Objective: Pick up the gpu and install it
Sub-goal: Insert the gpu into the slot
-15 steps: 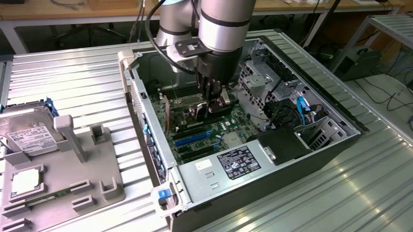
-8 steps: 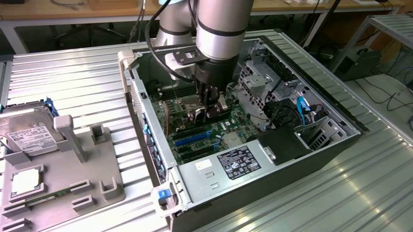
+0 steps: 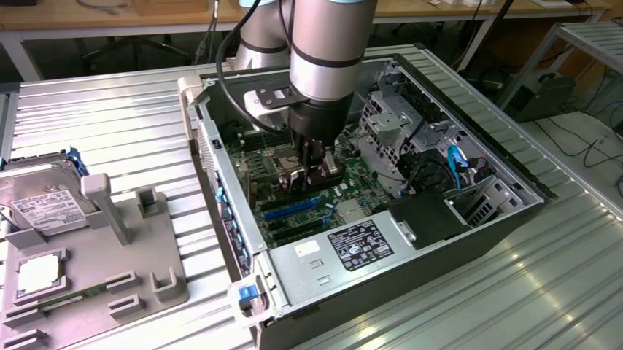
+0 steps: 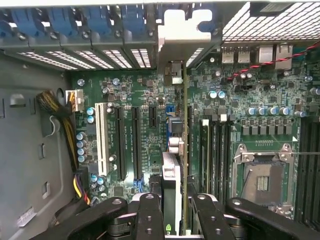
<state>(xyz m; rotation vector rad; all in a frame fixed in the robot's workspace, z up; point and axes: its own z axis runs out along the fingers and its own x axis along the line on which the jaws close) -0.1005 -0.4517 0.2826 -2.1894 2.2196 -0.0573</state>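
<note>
1. Plainly, the black two-fingered pincer [image 4: 176, 212] is clamped on the thin, flat, dark gpu [image 4: 172, 170], one finger on each face. The card hangs edge-down inside the open grey metal computer case [image 3: 207, 157], which lies on the ribbed metal desk [image 3: 117, 109].
2. The card's narrow silver metal bracket [image 4: 182, 35] stands close to the row of rear slot openings with blue clips [image 4: 100, 20]. I judge that the bracket has to meet its own opening, not a neighbour's.
3. The card's lower edge runs over the green motherboard [image 4: 135, 90], beside the long black expansion slots [image 4: 121, 145]. Whether it touches a socket I cannot tell.
4. A good seating probably calls for the card upright and parallel to the socket, pressed straight down with even force along its length.
5. The risk, as I judge it, is a tilt that jams one end or scrapes the dark memory slots [image 4: 215, 155] just beside the card.
</note>
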